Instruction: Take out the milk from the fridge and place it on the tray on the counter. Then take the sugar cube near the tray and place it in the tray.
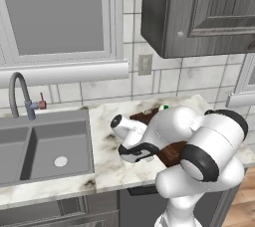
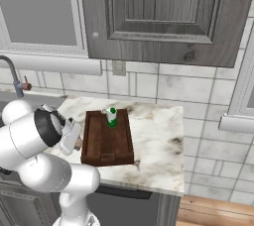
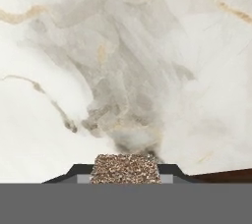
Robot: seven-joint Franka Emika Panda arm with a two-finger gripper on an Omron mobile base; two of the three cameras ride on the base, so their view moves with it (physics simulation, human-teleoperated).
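Observation:
The sugar cube [image 3: 125,167], tan with brown specks, sits between my gripper's [image 3: 125,173] two dark finger tips, just above the marbled counter [image 3: 98,70]. The gripper is shut on it. In the right base view my hand [image 2: 74,138] hangs low just left of the dark brown tray [image 2: 99,145]. The milk [image 2: 112,117], a green and white carton, stands upright at the tray's far end. In the left base view my arm covers most of the tray [image 1: 142,117], and the milk's top [image 1: 163,107] peeks over it. The fridge is out of view.
A grey double sink [image 1: 50,146] with a curved faucet [image 1: 20,94] lies to the left of the tray. Dark grey wall cabinets [image 2: 158,17] hang above. The counter ends just right of the tray [image 2: 176,150]. A tray corner [image 3: 226,175] shows at the hand view's lower right.

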